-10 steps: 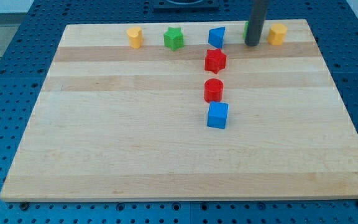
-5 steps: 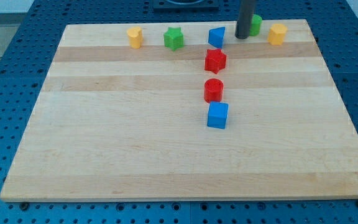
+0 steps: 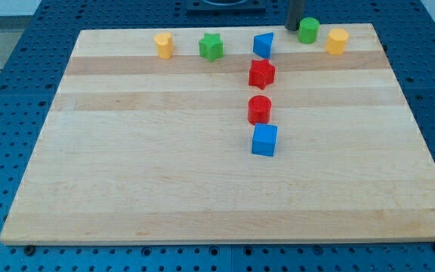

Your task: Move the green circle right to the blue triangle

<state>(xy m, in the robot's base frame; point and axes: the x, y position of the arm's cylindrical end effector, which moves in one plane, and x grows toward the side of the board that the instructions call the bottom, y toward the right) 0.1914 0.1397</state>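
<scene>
The green circle (image 3: 308, 30) stands near the board's top edge, right of the middle. The blue triangle (image 3: 263, 44) stands to its left and a little lower, with a gap between them. My tip (image 3: 294, 27) is at the board's top edge, just left of the green circle and up and right of the blue triangle. I cannot tell if the tip touches the circle.
Along the top edge stand a yellow block (image 3: 164, 44), a green star (image 3: 211, 47) and another yellow block (image 3: 337, 41) right of the green circle. Below the triangle, a red star (image 3: 261, 73), a red cylinder (image 3: 259, 109) and a blue cube (image 3: 264, 140) line up. The wooden board (image 3: 127, 174) ends just above the tip.
My tip has moved left and up, from in front of the green circle to its left side at the board's top edge. The green circle now shows fully.
</scene>
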